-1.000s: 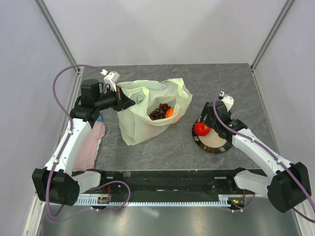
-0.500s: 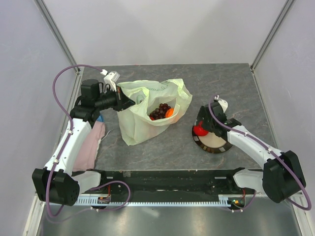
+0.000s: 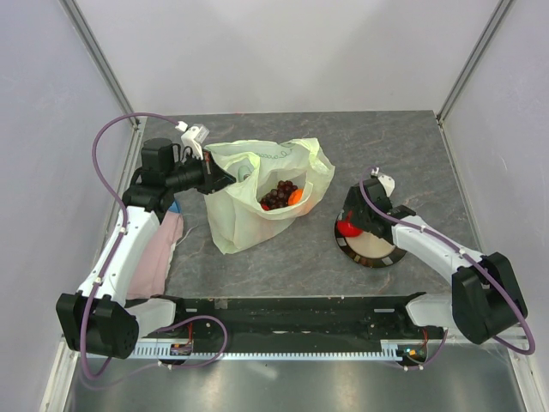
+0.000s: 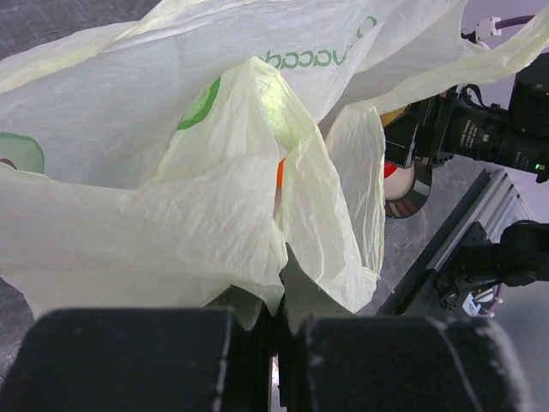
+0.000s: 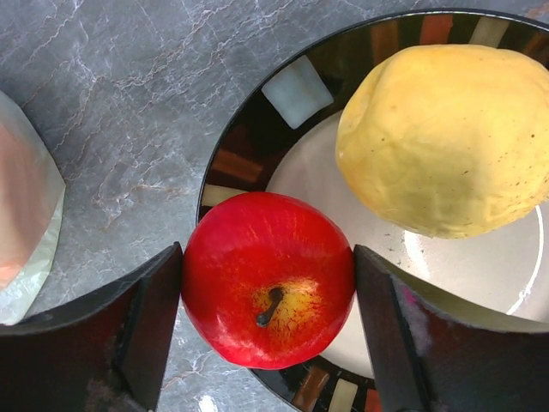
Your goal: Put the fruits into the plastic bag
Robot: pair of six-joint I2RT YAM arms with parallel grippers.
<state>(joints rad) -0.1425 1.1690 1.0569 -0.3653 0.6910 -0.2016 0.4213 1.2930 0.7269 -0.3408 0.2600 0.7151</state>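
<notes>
The pale yellow-green plastic bag (image 3: pixel 249 184) stands open at centre left, with dark grapes (image 3: pixel 276 194) and an orange (image 3: pixel 296 197) inside. My left gripper (image 3: pixel 214 178) is shut on the bag's near edge and holds it up; in the left wrist view the film (image 4: pixel 171 197) is pinched between the jaws of that gripper (image 4: pixel 279 296). A red apple (image 5: pixel 268 279) rests on the rim of the dark-rimmed plate (image 5: pixel 249 129), beside a yellow lemon (image 5: pixel 446 142). My right gripper (image 5: pixel 268 257) reaches down over the plate (image 3: pixel 377 256), and its fingers press both sides of the apple (image 3: pixel 347 227).
A pink cloth (image 3: pixel 154 253) lies under the left arm near the left wall. Grey marbled tabletop (image 3: pixel 386 146) lies between the bag and the plate. A black rail (image 3: pixel 292 313) runs along the near edge.
The right gripper has dropped lower over the plate and its fingers now flank the apple closely. The left arm and the bag have stayed put.
</notes>
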